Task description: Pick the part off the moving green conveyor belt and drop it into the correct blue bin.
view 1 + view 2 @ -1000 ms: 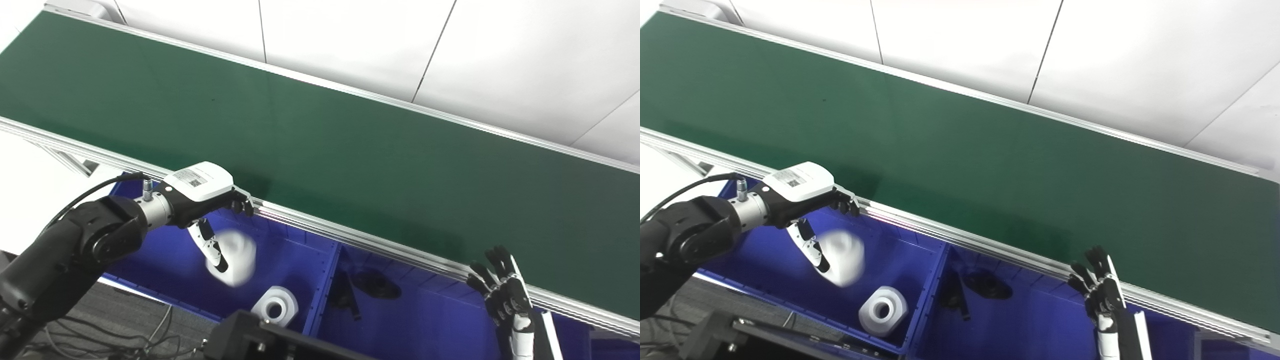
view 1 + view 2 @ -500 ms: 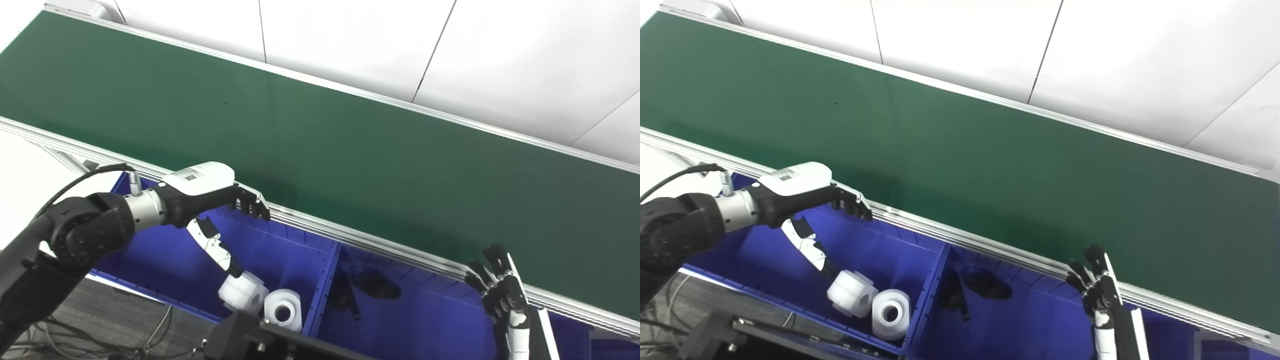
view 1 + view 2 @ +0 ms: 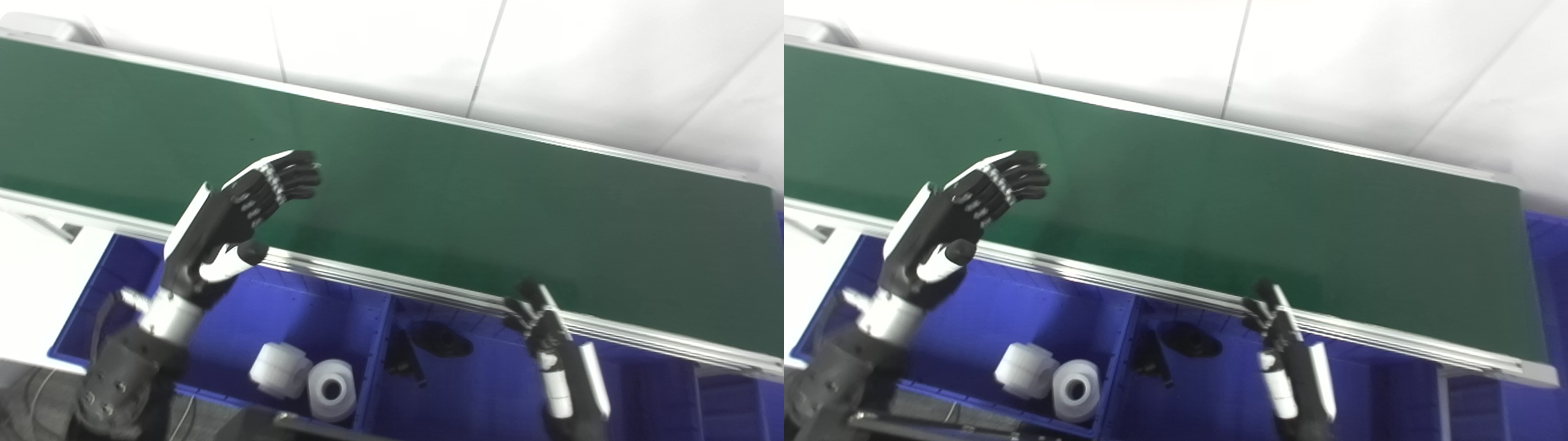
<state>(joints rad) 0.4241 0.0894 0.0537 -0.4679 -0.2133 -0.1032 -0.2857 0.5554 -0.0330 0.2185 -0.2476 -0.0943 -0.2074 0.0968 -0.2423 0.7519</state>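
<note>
Now the left hand [image 3: 236, 211] is hovering empty, fingers spread over the bare belt [image 3: 429, 177], likely awaiting another part; two white parts [image 3: 300, 383] are lying below its fingers in the bin [image 3: 122, 275]; the right hand [image 3: 539, 321] is idling, fingers loosely apart.

My left hand [image 3: 236, 211] is raised with its black palm turned inward, fingers [image 3: 288, 177] stretched out together and slightly curled at the tips, thumb held apart below them, holding nothing. Its silver wrist and dark forearm slant down behind it. My right hand [image 3: 545, 340] stands upright, fingers loosely spread, empty, on a white-and-black forearm.
</note>
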